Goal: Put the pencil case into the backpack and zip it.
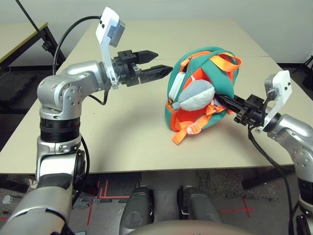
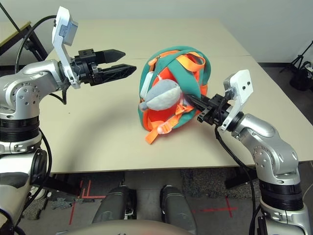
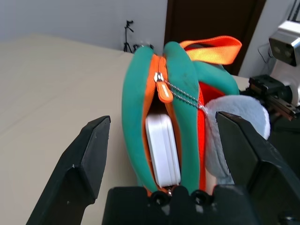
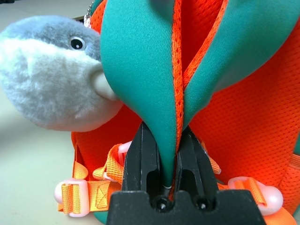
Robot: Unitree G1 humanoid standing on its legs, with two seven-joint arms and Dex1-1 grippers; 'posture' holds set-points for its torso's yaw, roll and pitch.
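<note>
With the backpack [image 1: 203, 88] held above the beige worktop [image 1: 127, 127] toward the robot's right, its zipper opening faces the left tool [image 1: 156, 62], which hangs in the air just beside the bag with its two black fingers [image 3: 86, 164] spread wide apart and nothing between them. The pencil case [image 3: 162, 149] is already inside — you can see the flat white case standing on edge in the gap between the teal sides, with the orange zipper pull [image 3: 163, 89] up near the top of the opening, so the bag is not zipped yet. A thin bead chain runs from that pull over to the grey-white plush shark [image 1: 198, 94], which rests against the orange front panel. The right tool [image 4: 164, 154] is clamped on the backpack from the other side — its fingers pinch a fold of teal fabric with orange trim. Orange straps with pale buckles [image 1: 188, 131] hang above the worktop at the bag's base.
</note>
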